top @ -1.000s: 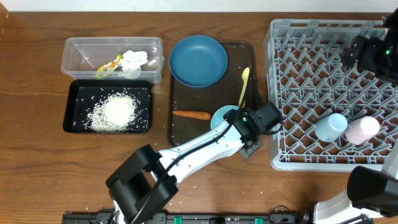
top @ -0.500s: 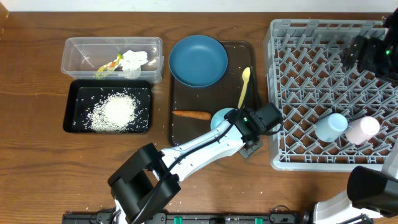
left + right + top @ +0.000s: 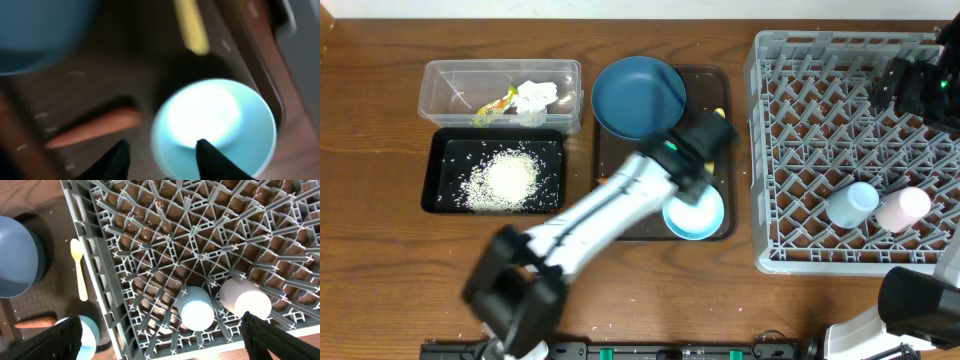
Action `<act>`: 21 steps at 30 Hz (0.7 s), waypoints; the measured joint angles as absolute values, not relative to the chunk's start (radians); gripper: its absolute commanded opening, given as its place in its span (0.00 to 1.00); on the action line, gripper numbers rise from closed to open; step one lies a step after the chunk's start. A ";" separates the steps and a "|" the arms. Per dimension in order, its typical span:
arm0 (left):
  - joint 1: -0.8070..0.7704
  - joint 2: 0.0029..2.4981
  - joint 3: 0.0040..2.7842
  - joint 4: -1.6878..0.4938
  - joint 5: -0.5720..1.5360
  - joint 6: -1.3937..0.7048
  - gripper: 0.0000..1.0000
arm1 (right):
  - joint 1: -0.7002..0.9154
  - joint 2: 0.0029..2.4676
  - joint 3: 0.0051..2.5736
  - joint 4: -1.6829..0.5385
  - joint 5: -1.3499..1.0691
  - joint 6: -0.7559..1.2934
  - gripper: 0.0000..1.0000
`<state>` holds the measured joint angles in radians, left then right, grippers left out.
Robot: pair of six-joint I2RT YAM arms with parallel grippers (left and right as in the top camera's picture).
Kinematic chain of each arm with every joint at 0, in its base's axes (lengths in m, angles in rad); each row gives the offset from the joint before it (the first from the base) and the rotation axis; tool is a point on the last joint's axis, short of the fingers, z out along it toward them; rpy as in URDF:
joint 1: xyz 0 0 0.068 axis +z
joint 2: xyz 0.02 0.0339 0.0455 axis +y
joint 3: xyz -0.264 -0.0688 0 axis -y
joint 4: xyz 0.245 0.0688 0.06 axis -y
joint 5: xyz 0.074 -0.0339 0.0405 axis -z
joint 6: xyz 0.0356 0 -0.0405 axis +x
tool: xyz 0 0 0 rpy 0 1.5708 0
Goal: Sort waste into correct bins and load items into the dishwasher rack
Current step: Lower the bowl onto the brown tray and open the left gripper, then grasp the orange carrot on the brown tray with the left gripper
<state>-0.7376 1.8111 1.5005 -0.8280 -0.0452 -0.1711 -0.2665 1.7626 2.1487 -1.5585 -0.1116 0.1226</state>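
Note:
The small pale-blue bowl (image 3: 695, 212) sits at the front right corner of the brown tray (image 3: 610, 215). My left gripper (image 3: 700, 150) hovers blurred just above it. In the left wrist view, the left gripper (image 3: 162, 150) is open and empty, one fingertip (image 3: 207, 155) over the bowl (image 3: 215, 125). The carrot (image 3: 95, 132) lies to its left, and the yellow spoon (image 3: 192, 25) and big dark-blue bowl (image 3: 40, 30) lie beyond. The light-blue cup (image 3: 852, 202) and pink cup (image 3: 903, 208) lie in the grey rack (image 3: 855, 60). My right gripper (image 3: 160, 340) hangs wide open above the rack (image 3: 200, 255).
The clear tub (image 3: 450, 85) holds white tissue (image 3: 535, 95) and a yellow-green wrapper (image 3: 495, 105). In front of it, the black tray (image 3: 435, 170) holds a heap of rice (image 3: 503, 178). Stray grains dot the wood around both.
My left gripper has opened and let go of the small pale-blue bowl, then swung back toward the big bowl, covering the spoon and carrot from overhead. The right arm is unmoved.

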 measured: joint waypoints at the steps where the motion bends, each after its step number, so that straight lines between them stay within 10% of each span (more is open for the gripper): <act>1: -0.704 1.787 1.506 -0.832 -0.046 -0.190 0.51 | -0.266 1.763 2.149 -1.559 -0.112 0.123 0.99; 21: -0.524 1.863 1.496 -0.913 -0.052 -0.582 0.52 | -0.266 1.763 2.149 -1.560 -0.112 0.123 0.99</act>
<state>-0.5236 1.8629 1.4963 -0.9131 -0.0521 -0.5816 -0.2665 1.7626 2.1487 -1.5604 -0.1116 0.1226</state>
